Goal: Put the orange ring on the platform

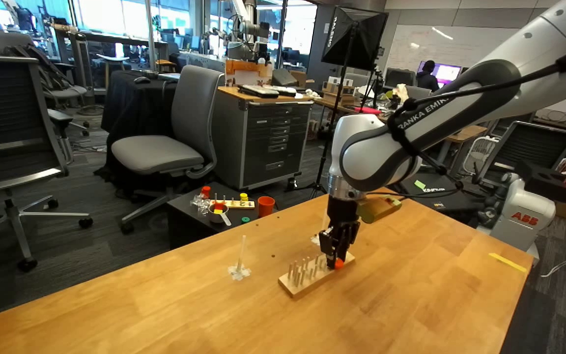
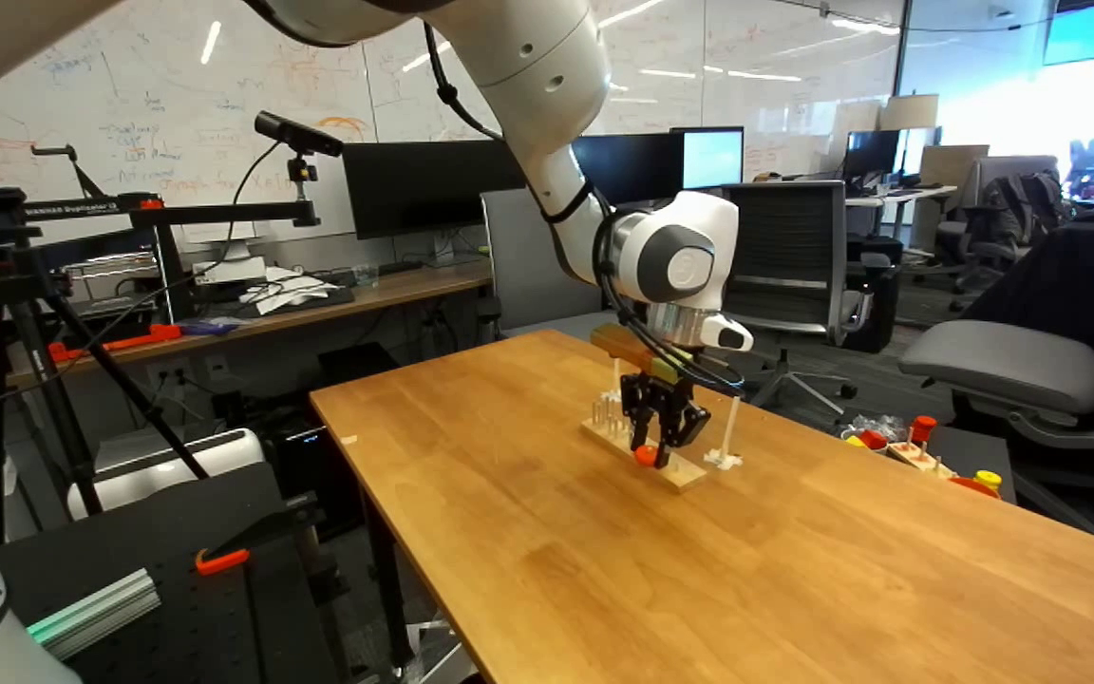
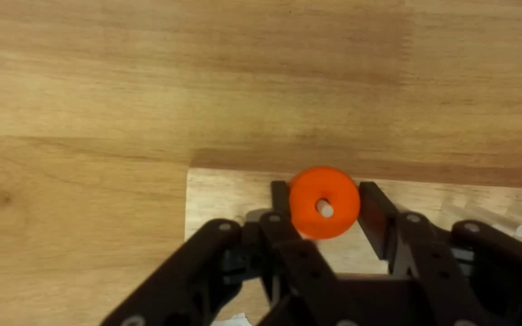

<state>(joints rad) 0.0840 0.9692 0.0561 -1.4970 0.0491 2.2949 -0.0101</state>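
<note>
Broad honey-coloured wooden worktop (image 1: 165,314) above dark grey carpeted floor (image 1: 74,250); tall bright glass windows (image 1: 111,19) behind, strong daylight through them; grey upholstered swivel chair (image 1: 155,153) near black cloth-draped table (image 1: 130,105) and wood-topped grey metal drawer cabinet (image 1: 268,142); square black softbox lamp (image 1: 337,42) on thin black stand (image 1: 325,147); glossy white whiteboard wall (image 2: 158,76), faint marker scrawl (image 2: 343,123), bright light streaks (image 2: 211,42); brown wooden desk (image 2: 424,288) before it, black flat monitor (image 2: 428,185) standing there; cream lampshade (image 2: 908,112) farther back.

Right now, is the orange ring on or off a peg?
On: the wrist view shows a pale peg poking up through the orange ring. Whether it rests flush on the platform, I cannot tell.
</note>
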